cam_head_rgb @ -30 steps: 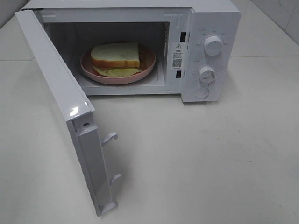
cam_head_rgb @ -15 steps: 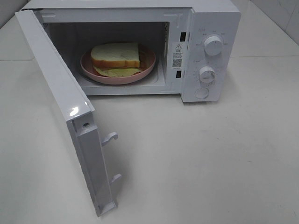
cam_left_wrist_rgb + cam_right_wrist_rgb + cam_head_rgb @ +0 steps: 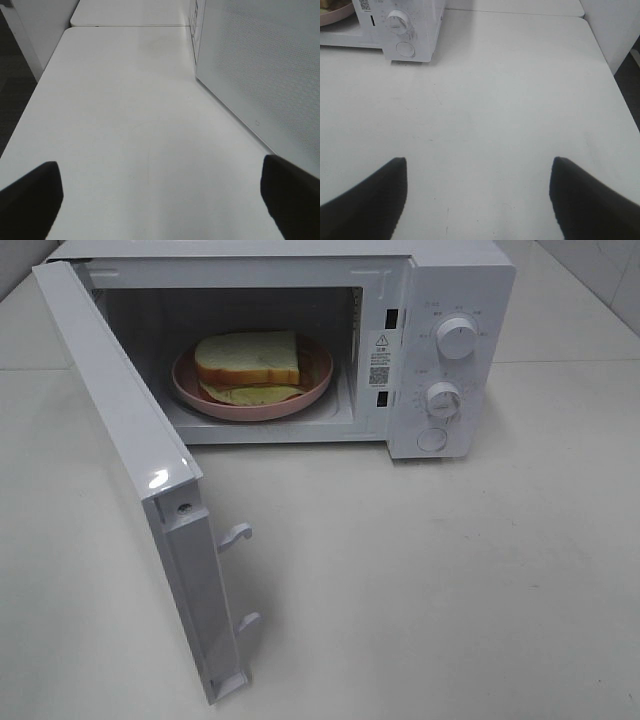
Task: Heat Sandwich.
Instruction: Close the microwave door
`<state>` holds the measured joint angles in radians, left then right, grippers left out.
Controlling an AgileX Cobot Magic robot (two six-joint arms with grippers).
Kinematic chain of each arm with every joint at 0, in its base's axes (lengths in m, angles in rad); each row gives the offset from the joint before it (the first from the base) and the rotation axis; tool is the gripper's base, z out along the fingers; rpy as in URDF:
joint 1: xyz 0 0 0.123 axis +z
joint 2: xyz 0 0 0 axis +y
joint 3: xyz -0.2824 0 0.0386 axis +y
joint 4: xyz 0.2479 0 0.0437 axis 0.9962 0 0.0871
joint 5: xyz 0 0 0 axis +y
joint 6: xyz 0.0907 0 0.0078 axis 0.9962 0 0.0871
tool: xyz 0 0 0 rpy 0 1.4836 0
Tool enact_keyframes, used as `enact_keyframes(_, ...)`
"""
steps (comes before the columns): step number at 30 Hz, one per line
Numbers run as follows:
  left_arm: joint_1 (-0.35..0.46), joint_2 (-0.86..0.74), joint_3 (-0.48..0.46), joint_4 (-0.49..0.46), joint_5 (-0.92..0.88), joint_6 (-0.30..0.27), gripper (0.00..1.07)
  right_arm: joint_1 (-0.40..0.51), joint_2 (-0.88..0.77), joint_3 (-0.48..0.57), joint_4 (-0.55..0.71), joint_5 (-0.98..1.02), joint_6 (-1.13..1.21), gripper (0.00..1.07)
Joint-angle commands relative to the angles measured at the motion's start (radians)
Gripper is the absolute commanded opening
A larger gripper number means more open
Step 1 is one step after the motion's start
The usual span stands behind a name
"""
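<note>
The sandwich point(image 3: 247, 358) sits on the pink plate point(image 3: 318, 380) inside the microwave point(image 3: 460, 280), with the door point(image 3: 120, 410) swung wide across the table point(image 3: 450, 590). The left gripper point(image 3: 160, 200) and right gripper point(image 3: 479, 197) both gape, holding nothing, over open tabletop.

Bright, even overhead light; faint shadow beside open white microwave door point(image 3: 120, 430) at seven o'clock, glare spot on its glossy corner; dimmer cavity; blurred black gripper fingertips point(image 3: 30, 200)
</note>
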<state>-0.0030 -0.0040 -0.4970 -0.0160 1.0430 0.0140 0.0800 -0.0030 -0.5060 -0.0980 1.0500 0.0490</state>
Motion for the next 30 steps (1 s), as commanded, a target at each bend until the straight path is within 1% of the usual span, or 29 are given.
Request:
enact_keyframes(1,0.001,-0.028,0.001,0.002,-0.008,-0.001,1.01,-0.011,-0.026,0.003,-0.001,-0.011,0.002,0.76)
enact_keyframes(30,0.001,-0.028,0.001,0.003,-0.008,-0.001,1.01,-0.011,-0.026,0.002,-0.002,-0.011,0.003,0.76)
